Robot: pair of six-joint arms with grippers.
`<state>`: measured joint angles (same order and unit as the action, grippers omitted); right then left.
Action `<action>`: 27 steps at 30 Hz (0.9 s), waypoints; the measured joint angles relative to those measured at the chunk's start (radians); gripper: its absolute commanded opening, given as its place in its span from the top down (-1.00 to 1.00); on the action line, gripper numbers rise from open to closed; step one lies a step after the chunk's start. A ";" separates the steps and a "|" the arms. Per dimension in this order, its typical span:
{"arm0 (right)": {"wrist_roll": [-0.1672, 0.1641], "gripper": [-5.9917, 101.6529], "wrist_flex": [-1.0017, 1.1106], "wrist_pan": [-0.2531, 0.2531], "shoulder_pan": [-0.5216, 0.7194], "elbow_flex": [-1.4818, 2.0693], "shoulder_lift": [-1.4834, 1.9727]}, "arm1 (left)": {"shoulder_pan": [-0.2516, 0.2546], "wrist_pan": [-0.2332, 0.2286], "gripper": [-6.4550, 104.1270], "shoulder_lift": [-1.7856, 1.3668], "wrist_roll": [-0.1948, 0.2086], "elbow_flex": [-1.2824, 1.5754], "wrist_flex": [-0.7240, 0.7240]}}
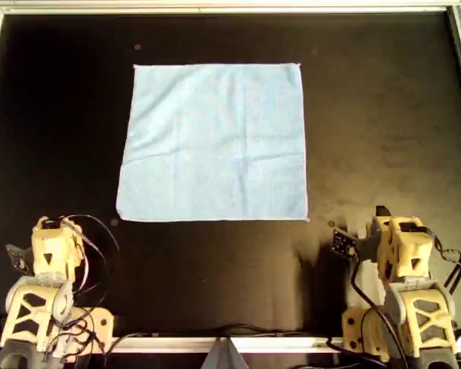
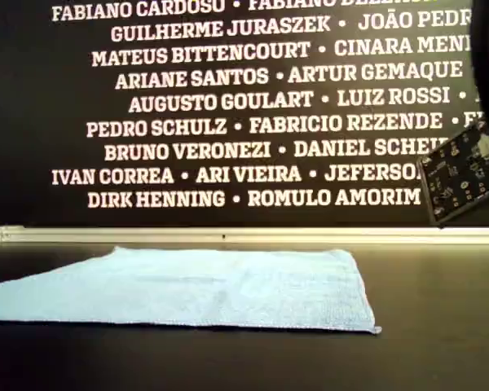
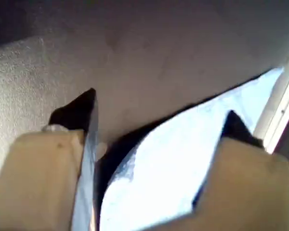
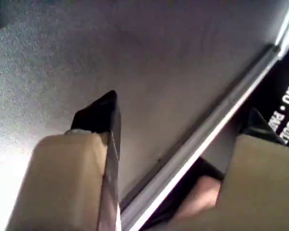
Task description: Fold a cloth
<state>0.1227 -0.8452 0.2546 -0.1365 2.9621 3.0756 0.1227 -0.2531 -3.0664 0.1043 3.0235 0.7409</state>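
We log the scene from the overhead view's left to its right. The left gripper (image 3: 159,115) sits at that view's lower left corner (image 1: 55,246), fingers (image 3: 77,113) spread wide and holding nothing; in its own camera the cloth (image 3: 183,159) shows between and beyond the tips, not touched. The cloth (image 1: 213,143) lies flat and unfolded on the black bench (image 1: 384,115), a little left of centre in the overhead view, all four edges straight and corners exposed, faint crease lines crossing it. Bare bench surrounds it on every side, with the widest strip to the overhead view's right. In the exterior view the cloth (image 2: 204,287) lies low, its near right corner slightly raised. The right gripper (image 4: 183,125) rests at the overhead view's lower right (image 1: 396,246), fingers (image 4: 98,115) wide apart and empty, over bare bench by the metal rail (image 4: 216,125). A wall of names (image 2: 253,106) backs the bench.
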 measured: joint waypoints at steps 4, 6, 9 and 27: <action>-0.031 -0.97 0.000 -0.003 -0.002 -0.002 0.000 | 0.069 0.000 -0.81 0.000 -0.017 0.000 0.000; -0.069 -0.93 0.000 -0.011 -0.012 -0.003 0.000 | 0.120 0.000 -0.80 0.000 -0.032 -0.003 0.000; -0.114 -0.79 0.003 -0.100 -0.072 -0.018 -0.005 | 0.183 0.000 -0.73 0.000 -0.037 -0.040 0.000; -0.118 -0.69 -0.058 -0.508 -0.086 -0.632 -0.991 | 0.219 0.258 -0.62 0.747 -0.037 -0.377 0.000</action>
<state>0.0046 -0.9035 -0.2531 -0.2224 2.3301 2.0847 0.3421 0.0046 -2.3194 0.0675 2.6461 0.7409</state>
